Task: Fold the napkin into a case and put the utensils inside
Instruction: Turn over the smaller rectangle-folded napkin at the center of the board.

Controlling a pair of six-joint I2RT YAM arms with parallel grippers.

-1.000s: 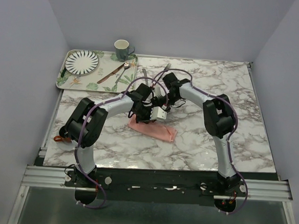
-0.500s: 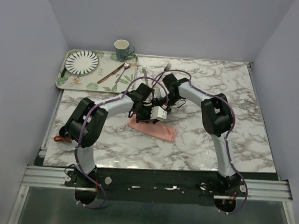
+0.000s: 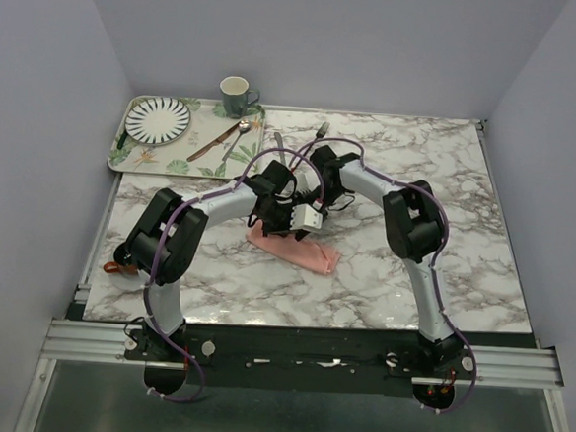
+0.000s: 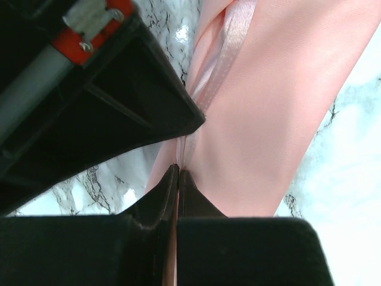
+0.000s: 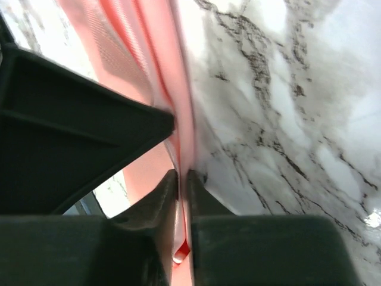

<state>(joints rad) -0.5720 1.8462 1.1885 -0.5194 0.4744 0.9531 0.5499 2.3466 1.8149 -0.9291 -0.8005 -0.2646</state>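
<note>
Marble tabletop (image 3: 468, 179): left gripper (image 4: 178, 174) and right gripper (image 5: 181, 176) both pinch the napkin (image 4: 268, 119) hem; limp, slippery cloth, likely best edge-held.

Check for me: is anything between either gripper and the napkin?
Nothing visible does. The left gripper is closed on a fold of the napkin, and the right gripper has the cloth's edge between its fingertips; both touch it directly.

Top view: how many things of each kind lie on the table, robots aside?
Plate: 1
Mug: 1
Tray: 1
Napkin: 1
Cutlery: 4 (spoon, brown-handled utensil, knife, fork)
Orange-brown and black object: 1
Total: 9
</note>
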